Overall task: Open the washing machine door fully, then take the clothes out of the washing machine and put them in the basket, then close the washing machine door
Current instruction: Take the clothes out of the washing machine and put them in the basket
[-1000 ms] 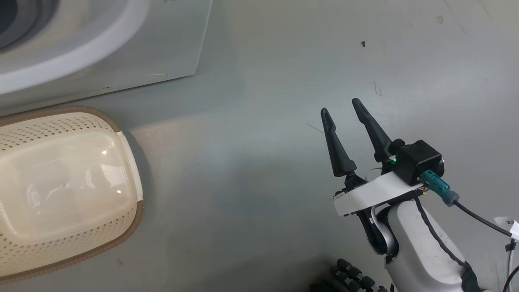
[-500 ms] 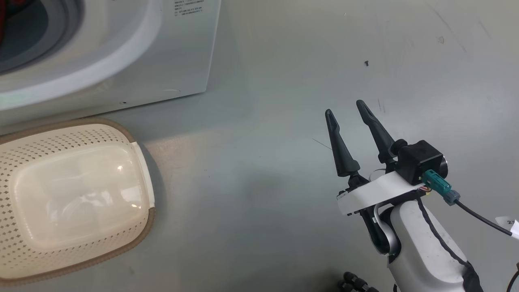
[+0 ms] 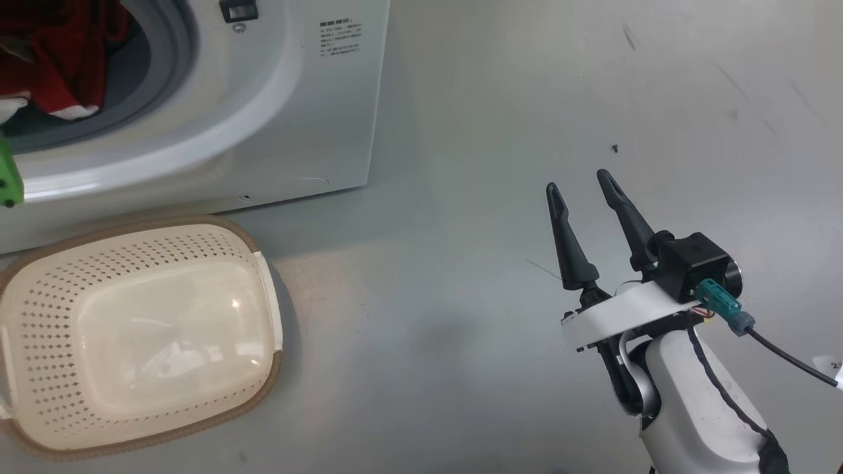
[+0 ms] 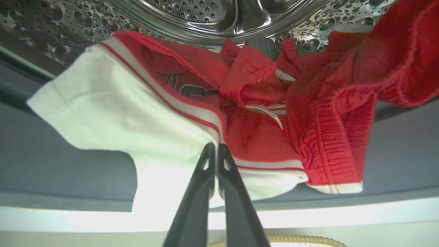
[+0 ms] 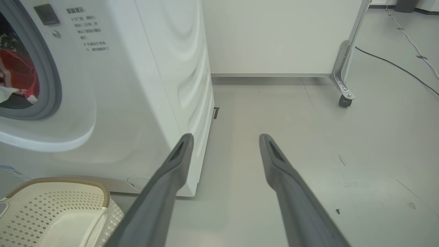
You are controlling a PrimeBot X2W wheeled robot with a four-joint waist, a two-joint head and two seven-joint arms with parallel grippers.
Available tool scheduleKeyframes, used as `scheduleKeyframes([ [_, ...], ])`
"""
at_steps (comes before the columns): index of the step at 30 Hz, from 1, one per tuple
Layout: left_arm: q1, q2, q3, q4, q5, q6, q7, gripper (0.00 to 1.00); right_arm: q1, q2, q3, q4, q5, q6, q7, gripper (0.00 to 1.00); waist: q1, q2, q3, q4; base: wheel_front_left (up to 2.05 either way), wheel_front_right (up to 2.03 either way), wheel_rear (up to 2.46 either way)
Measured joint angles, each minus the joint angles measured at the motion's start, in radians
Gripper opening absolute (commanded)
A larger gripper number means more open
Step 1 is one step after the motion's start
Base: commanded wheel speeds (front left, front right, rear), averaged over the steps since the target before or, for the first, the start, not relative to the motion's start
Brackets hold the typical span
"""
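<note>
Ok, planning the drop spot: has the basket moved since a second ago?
No. The basket still sits just in front of the washing machine; the whole view shifted, so the camera moved.

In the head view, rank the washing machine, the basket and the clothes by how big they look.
1. washing machine, though cropped by the frame.
2. basket.
3. clothes, just a red patch in the drum opening.

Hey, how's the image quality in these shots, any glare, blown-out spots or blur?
Head view: bright glints inside the basket, soft shadow on its right. Left wrist view: the clothes blow out white beside the left gripper. Right wrist view: evenly lit, the right gripper softens toward the lens.
</note>
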Motion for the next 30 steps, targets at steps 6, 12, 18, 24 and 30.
scheduleKeyframes([
  [6,0.040,-0.023,0.003,0.009,-0.016,-0.014,-0.066,0.00,0.020,-0.002,-0.015,0.009,-0.007,0.001,0.000,1.00,0.0000,0.0000,-0.043,0.020,0.00,0.00,0.00],
  [12,0.099,-0.056,0.006,0.010,-0.034,-0.028,-0.145,0.00,0.050,-0.006,-0.031,0.019,-0.008,0.001,0.000,1.00,0.0000,0.0000,-0.098,0.044,0.00,0.00,0.00],
  [18,0.152,-0.091,0.004,0.001,-0.050,-0.052,-0.223,0.00,0.082,-0.021,-0.055,0.024,-0.009,0.001,0.000,1.00,0.0000,0.0000,-0.151,0.071,0.00,0.00,0.00],
  [24,0.193,-0.116,-0.005,-0.027,-0.051,-0.070,-0.303,0.00,0.105,-0.029,-0.067,0.025,-0.014,0.001,0.000,1.00,0.0000,0.0000,-0.194,0.105,0.00,0.00,0.00],
  [30,0.236,-0.117,-0.004,-0.082,-0.051,-0.079,-0.405,0.00,0.112,-0.029,-0.064,0.025,-0.018,0.012,0.000,1.00,0.0000,0.0000,-0.231,0.131,0.00,0.00,0.00],
])
